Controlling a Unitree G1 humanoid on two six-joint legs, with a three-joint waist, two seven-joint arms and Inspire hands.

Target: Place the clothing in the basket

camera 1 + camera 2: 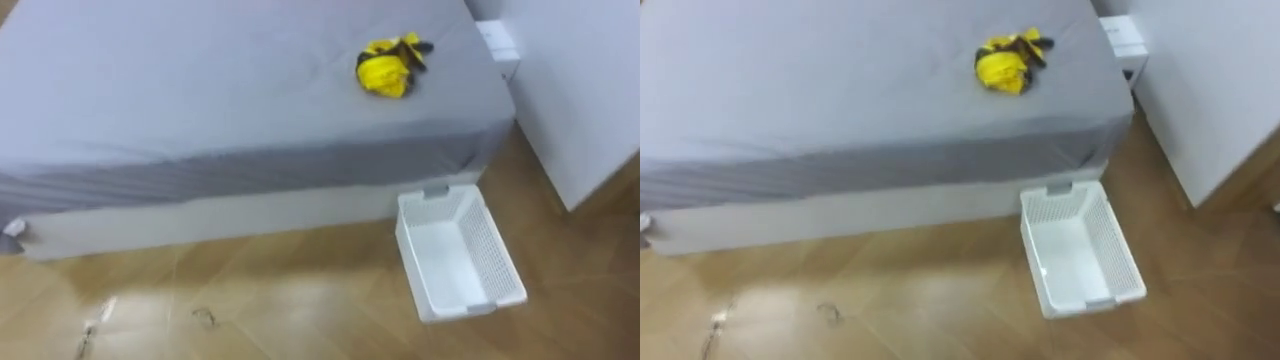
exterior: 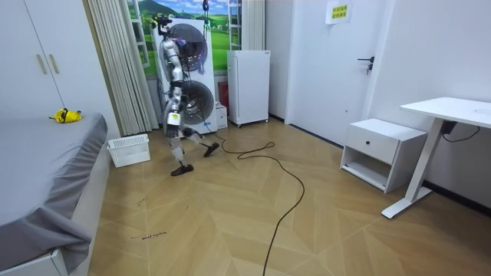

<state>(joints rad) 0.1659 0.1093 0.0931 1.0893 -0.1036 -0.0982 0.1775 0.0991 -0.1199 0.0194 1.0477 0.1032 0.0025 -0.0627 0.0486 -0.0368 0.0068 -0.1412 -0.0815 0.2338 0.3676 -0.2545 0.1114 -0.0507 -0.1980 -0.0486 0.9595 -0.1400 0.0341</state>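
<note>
A bundle of yellow clothes (image 1: 390, 66) with dark trim lies on the grey bed (image 1: 200, 100), near its far right corner. On the wooden floor against the bed's right end stands a white plastic basket (image 1: 497, 250) with latticed walls and nothing in it. In the room view the yellow clothes (image 2: 66, 116) lie at the bed's far end and the basket (image 2: 129, 149) stands just beyond the bed. I stand mid-stride a step from the basket, in front of the stacked washing machines, facing the bed. My left hand (image 2: 174, 117) hangs at my side, away from both.
A white wardrobe (image 1: 580, 90) stands right of the bed, leaving a narrow gap by the basket. A small white box (image 1: 497, 45) sits at the bed's far corner. In the room view a white fridge (image 2: 248, 86), a bedside cabinet (image 2: 382, 152) and a desk (image 2: 453, 111) line the walls.
</note>
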